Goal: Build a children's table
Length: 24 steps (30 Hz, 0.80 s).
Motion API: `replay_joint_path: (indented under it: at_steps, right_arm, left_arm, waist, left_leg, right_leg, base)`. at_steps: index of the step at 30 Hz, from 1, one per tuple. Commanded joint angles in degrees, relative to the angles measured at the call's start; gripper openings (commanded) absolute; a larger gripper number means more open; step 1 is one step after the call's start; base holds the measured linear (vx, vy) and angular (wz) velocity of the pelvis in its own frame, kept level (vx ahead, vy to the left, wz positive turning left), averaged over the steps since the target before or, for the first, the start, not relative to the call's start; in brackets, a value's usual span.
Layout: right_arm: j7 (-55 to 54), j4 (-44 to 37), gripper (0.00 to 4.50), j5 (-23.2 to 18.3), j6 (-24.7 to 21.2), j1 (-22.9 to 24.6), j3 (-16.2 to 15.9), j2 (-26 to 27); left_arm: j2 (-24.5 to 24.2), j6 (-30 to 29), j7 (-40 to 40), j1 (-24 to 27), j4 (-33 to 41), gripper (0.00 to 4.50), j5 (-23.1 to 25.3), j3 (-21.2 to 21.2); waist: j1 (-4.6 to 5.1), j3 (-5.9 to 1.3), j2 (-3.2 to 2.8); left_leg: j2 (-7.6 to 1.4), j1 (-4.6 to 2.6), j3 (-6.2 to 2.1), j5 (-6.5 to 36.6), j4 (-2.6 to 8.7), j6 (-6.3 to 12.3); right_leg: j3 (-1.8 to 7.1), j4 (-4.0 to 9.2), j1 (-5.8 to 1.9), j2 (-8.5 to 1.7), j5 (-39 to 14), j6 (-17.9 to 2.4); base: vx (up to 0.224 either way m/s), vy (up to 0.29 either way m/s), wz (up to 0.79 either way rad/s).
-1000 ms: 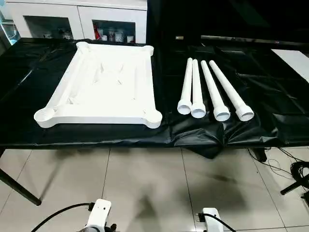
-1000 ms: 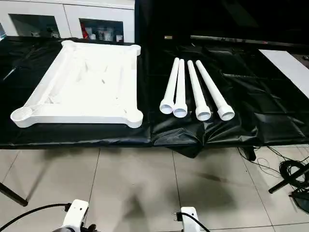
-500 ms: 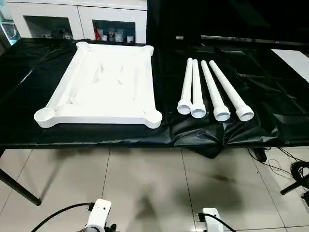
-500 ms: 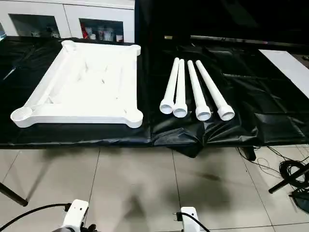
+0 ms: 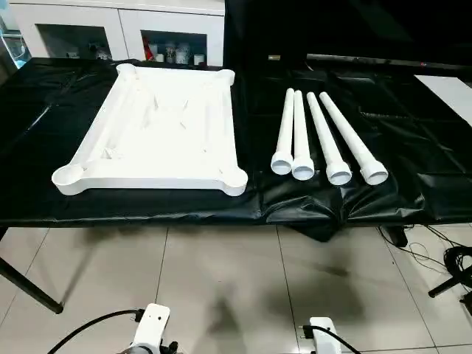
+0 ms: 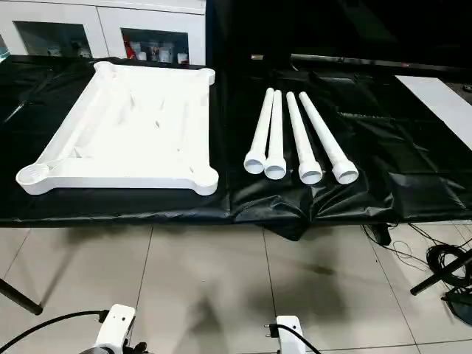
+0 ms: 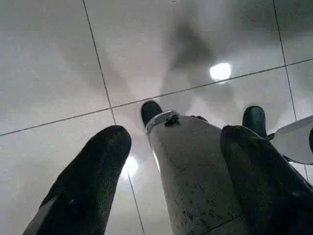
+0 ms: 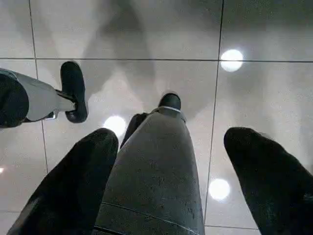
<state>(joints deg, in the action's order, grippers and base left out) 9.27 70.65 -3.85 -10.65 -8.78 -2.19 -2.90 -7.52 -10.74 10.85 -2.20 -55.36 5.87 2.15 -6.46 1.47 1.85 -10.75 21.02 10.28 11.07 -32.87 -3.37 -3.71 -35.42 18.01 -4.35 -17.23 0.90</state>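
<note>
Lying on glossy black sheeting point(image 5: 184, 203): ribbed white tabletop point(image 5: 158, 129), four tapered tube legs point(image 5: 324, 136).

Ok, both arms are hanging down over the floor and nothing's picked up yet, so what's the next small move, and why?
Probably raise the right gripper toward the nearest leg. Both it and the left gripper are open, empty and pointing at the floor tiles, while the four legs lie loose beside the upturned table top, whose corner sockets are bare.

White table top point(image 5: 158, 129), black cloth point(image 5: 413, 147)
</note>
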Motion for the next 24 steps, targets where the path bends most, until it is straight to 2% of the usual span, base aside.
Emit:
replay_joint_path:
  at_steps: [1, 18, 19, 20, 21, 22, 23, 24]
  right_arm:
    - [0.0, -0.1, 3.92, 0.0, 0.1, -0.2, 0.3, -0.3]
    - [0.0, -0.1, 3.92, 0.0, 0.1, -0.2, 0.3, -0.3]
    - [-2.6, 5.8, 3.92, 0.8, -5.1, -1.6, 2.5, -2.4]
    - [0.4, 5.7, 3.92, 0.5, -1.4, 1.4, 3.2, -6.2]
    - [1.9, 5.7, 3.92, 0.4, 0.6, 3.0, 3.6, -8.1]
    - [6.8, 5.6, 3.92, -1.3, 7.5, 8.6, 6.3, -15.1]
    - [6.8, 5.6, 3.92, -1.3, 7.5, 8.6, 6.3, -15.1]
    - [6.5, 5.4, 3.92, -1.3, 8.1, 8.3, 6.3, -14.7]
  left_arm:
    - [1.5, -0.8, 0.1, 1.6, -2.0, 3.50, -0.3, 0.9]
    - [1.5, -0.8, 0.1, 1.6, -2.0, 3.50, -0.3, 0.9]
    - [2.0, -6.4, -5.8, -7.7, -14.6, 3.50, -2.0, -3.6]
    - [2.7, -5.5, -5.5, -7.7, -14.4, 3.50, -2.9, -4.4]
    - [3.1, -5.0, -5.3, -7.7, -14.2, 3.50, -3.4, -4.8]
    - [4.5, -2.8, -3.6, -7.7, -13.7, 3.50, -4.5, -5.3]
    - [4.5, -2.8, -3.6, -7.7, -13.7, 3.50, -4.5, -5.3]
    - [4.9, -2.2, -3.2, -7.7, -13.7, 3.50, -4.2, -4.8]
  waist:
    - [-0.27, -1.32, -0.14]
    - [-0.24, -1.31, -0.17]
    - [-0.24, -1.55, -4.51]
    - [0.75, -1.42, -2.42]
    - [0.36, -1.21, -1.95]
    - [0.24, -0.89, -1.32]
    - [-0.40, -1.48, -0.74]
    - [-0.25, -1.44, -0.33]
  left_leg:
    - [-4.20, -0.75, -1.66, 8.5, 4.40, 4.30]
    - [-4.22, -0.74, -1.68, 8.5, 4.44, 4.24]
    - [-4.17, -0.96, -2.10, 9.0, 4.29, 2.85]
    - [-3.88, -2.10, -1.39, 11.7, 4.22, 1.70]
    - [-3.97, -1.88, -1.26, 13.5, 4.26, 1.64]
    - [-4.02, -0.99, -1.44, 14.1, 4.46, 0.83]
    - [-3.72, -1.00, -1.14, 9.4, 3.37, 2.72]
    - [-2.58, -0.25, -0.69, 5.5, 2.64, 6.64]
  right_leg:
    - [2.94, 4.12, -0.17, -5.74, 7.9, -12.3]
    - [2.92, 4.09, -0.17, -5.72, 8.1, -12.4]
    - [3.02, 3.64, 0.26, -5.84, 8.7, -12.5]
    - [3.20, 4.34, 0.75, -4.62, 8.3, -12.5]
    - [3.24, 4.71, 0.48, -5.21, 6.6, -12.7]
    - [3.10, 5.04, -0.51, -5.77, 3.6, -12.1]
    - [2.97, 4.58, -0.85, -5.38, 9.9, -11.6]
    - [2.69, 4.06, -0.96, -5.06, 14.3, -11.3]
  base:
    - [0.000, 0.000, 0.00]
    - [0.000, 0.000, 0.00]
    - [0.000, 0.000, 0.00]
    - [0.000, 0.000, 0.00]
    - [0.000, 0.000, 0.00]
    - [0.000, 0.000, 0.00]
    - [0.043, 0.081, 0.02]
    - [0.060, 0.095, -0.02]
